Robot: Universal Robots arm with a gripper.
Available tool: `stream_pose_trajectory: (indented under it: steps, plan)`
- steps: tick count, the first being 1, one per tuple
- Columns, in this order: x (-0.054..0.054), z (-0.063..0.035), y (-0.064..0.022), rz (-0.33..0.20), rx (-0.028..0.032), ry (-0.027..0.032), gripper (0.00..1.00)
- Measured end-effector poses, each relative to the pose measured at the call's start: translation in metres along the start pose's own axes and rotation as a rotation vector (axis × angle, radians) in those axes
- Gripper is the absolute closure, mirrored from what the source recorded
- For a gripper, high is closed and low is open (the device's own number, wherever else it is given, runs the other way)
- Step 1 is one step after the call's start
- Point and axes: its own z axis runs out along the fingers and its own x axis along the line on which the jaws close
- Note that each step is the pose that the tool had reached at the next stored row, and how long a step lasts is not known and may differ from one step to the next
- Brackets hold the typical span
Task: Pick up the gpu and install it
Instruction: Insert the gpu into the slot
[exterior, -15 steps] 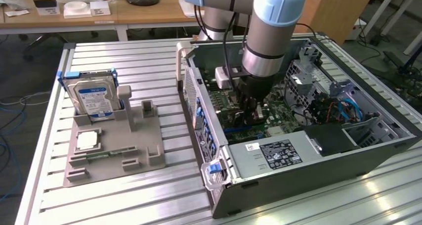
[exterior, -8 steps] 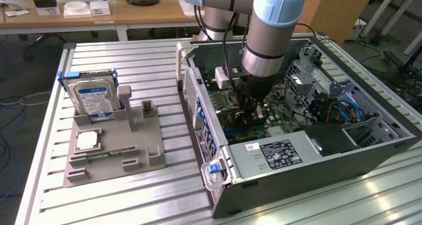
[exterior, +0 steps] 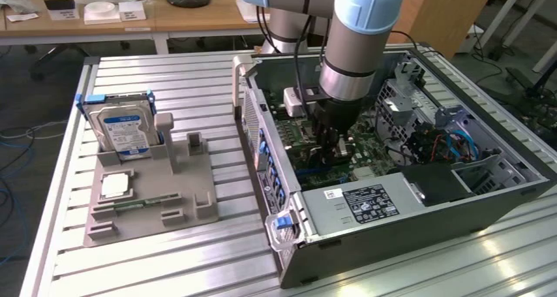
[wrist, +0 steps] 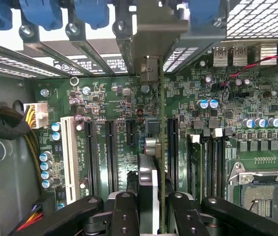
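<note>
Claw grips gpu edge-on over green motherboard.

A grey holder tray rests on the slatted metal surface. A hard drive with a blue-white label stands upright in the tray. A small green memory stick stands on edge in a tray slot. Behind stands a wooden desk.

Arm pointing downward, jaws clamped narrow

Gpu, thin green board edge-on, upright over mobo slots.
</note>
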Motion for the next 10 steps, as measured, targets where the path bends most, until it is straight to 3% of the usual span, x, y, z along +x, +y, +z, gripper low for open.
stream_pose_trajectory:
  steps: [10]
  plan:
    - [0.0001, 0.0059, 0.0001, 0.0, -0.0003, 0.0007, 0.72]
